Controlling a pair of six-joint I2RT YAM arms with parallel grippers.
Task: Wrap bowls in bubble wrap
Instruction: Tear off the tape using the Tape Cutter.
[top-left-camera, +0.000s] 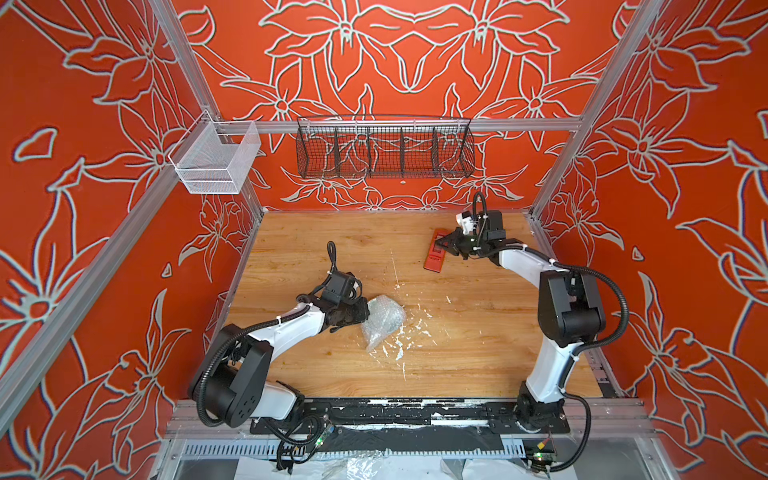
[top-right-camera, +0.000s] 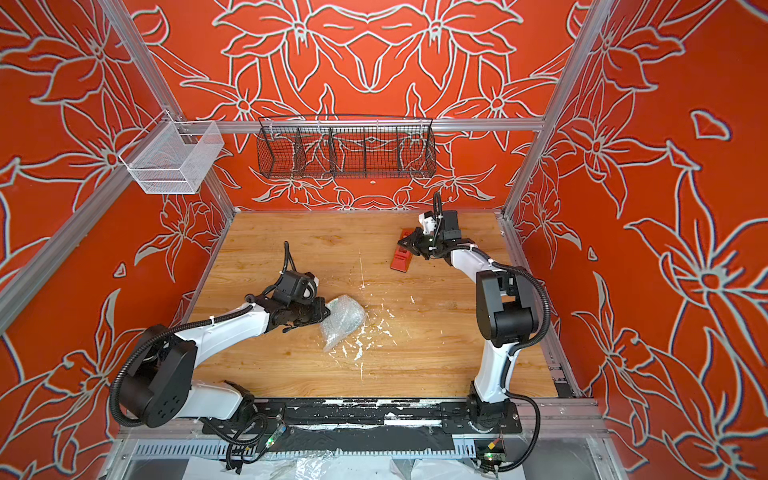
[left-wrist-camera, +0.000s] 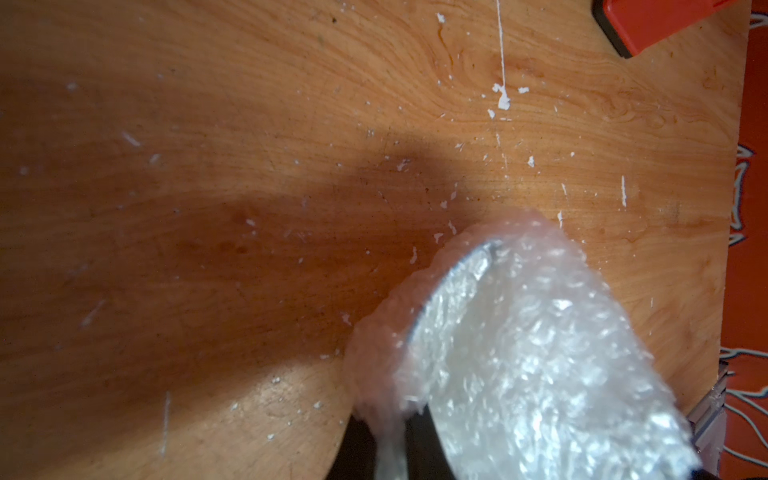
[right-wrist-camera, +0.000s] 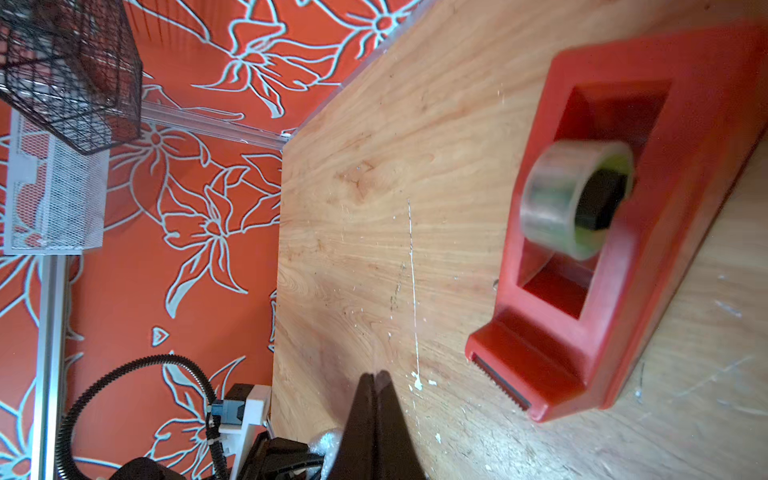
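Bubble wrap (top-left-camera: 384, 320) is bundled into one lump, left of centre on the desk (top-left-camera: 457, 353). The long axis is seen running roughly far-to-near in both top views: the wide end sits toward the far side and the thin tail points at the near edge, slightly leftward.

One bowl (left-wrist-camera: 451, 291) is enclosed. Only a dark rim arc is made out through the wrap in the left wrist view, and its pattern cannot be told.

Left pincer (top-left-camera: 365, 313) is set against the left flank of the wide end. It is closed down on a fold of the wrap, and a strand is seen pinched between the dark fingers (left-wrist-camera: 357, 449).

Right pincer (right-wrist-camera: 374, 382) is closed with the tips together and nothing between them. It is parked at the far right, well apart from the bundle. It is just beside the one red tape dispenser (right-wrist-camera: 615, 291) but not touching it. One clear tape roll (right-wrist-camera: 552, 199) is seated in the dispenser.

Count: one bundle, one bowl, one dispenser, two pincers.
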